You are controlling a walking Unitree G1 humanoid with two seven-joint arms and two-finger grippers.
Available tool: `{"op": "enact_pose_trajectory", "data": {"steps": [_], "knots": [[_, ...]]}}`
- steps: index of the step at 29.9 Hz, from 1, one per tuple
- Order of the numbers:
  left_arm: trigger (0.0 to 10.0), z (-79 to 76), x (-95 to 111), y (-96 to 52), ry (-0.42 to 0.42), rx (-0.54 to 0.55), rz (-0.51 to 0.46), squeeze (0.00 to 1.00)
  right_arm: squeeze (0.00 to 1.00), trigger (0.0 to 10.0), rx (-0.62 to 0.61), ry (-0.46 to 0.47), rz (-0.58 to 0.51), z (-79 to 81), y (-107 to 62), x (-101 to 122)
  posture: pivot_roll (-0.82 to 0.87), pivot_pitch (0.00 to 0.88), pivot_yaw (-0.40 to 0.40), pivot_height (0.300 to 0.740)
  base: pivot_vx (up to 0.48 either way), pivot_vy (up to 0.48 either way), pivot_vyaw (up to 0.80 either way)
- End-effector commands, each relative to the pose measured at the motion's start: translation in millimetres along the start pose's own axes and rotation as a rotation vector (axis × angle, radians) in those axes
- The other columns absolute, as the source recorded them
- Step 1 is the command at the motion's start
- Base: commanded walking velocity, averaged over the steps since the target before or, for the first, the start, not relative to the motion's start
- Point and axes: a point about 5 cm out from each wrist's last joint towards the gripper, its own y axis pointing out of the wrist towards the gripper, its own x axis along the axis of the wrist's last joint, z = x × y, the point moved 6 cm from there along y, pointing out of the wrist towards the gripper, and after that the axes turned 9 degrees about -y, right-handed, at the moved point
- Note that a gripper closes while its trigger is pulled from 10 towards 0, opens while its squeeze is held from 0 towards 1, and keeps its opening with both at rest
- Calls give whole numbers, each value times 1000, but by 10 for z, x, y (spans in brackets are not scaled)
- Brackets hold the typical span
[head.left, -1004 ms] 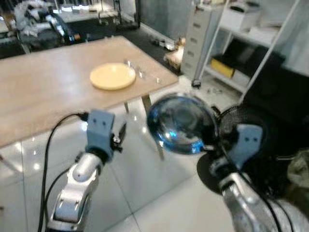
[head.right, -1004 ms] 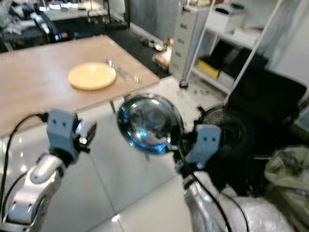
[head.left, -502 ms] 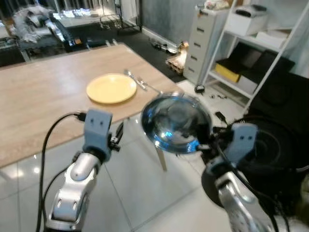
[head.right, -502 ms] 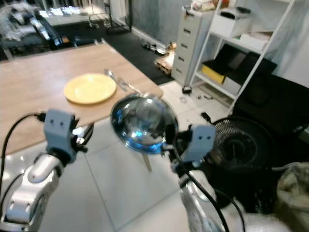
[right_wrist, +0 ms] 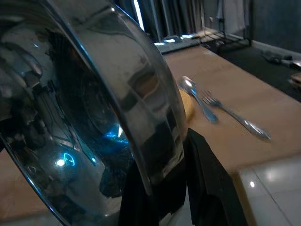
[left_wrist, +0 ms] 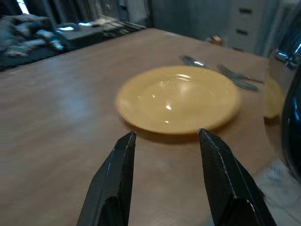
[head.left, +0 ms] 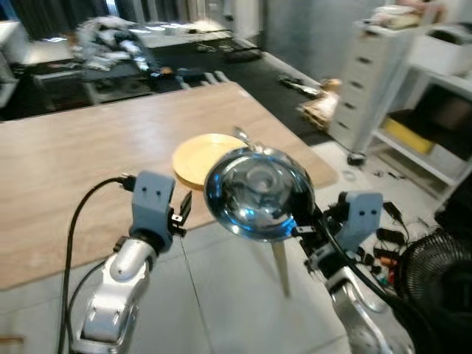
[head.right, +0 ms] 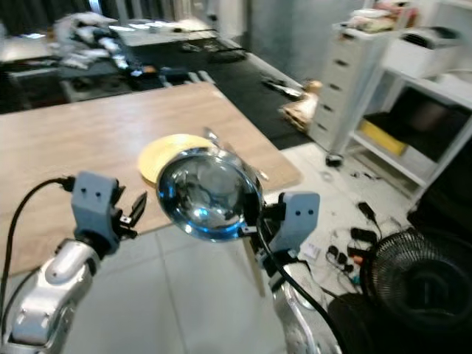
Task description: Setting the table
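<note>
Steel mixing bowl sits at the centre of the left eye view, tipped on edge so its shiny hollow faces the camera, and its rim is pinched between the two black fingers of the right end effector, which reaches in from the lower right on a silver arm. In the right wrist view the bowl's curved wall runs from the upper left down to where the fingers clamp it. Behind the bowl, in the middle of the frame, a yellow plate lies flat on the wooden desk, near the desk's right-hand edge and partly covered by the bowl from this angle. Just beyond the plate, toward the right of the desk, a spoon and a fork lie side by side on the wood, close to the plate but apart from it. The left end effector is at the lower left of the head views, held just short of the wooden desk; its fingers are spread with nothing between them, and in its wrist view they frame the plate. At the upper right stand a grey drawer cabinet and white shelving, and a black fan lies at the lower right.
</note>
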Motion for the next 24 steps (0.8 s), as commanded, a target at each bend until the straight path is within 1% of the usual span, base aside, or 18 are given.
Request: {"op": "enact_pose_trajectory", "data": {"steps": [1,14,15,21,24], "knots": [[10000,79,-44,-30,12,22,15,0,0,10000,37,18,-25,112,12,49,103,106,71,740,435,0,800],[10000,76,-49,-28,10,19,18,0,0,10000,25,21,-23,90,18,47,101,108,75,740,437,0,781],[10000,77,-46,-28,9,20,17,0,0,10000,6,32,-21,53,26,43,103,110,76,740,439,0,0],[10000,70,-42,-27,0,16,16,0,0,10000,-13,38,-20,-11,34,49,102,112,76,740,438,0,0],[10000,36,-47,-29,-4,0,20,0,0,10000,-17,35,-20,-31,35,52,102,112,76,740,92,0,0]]}}
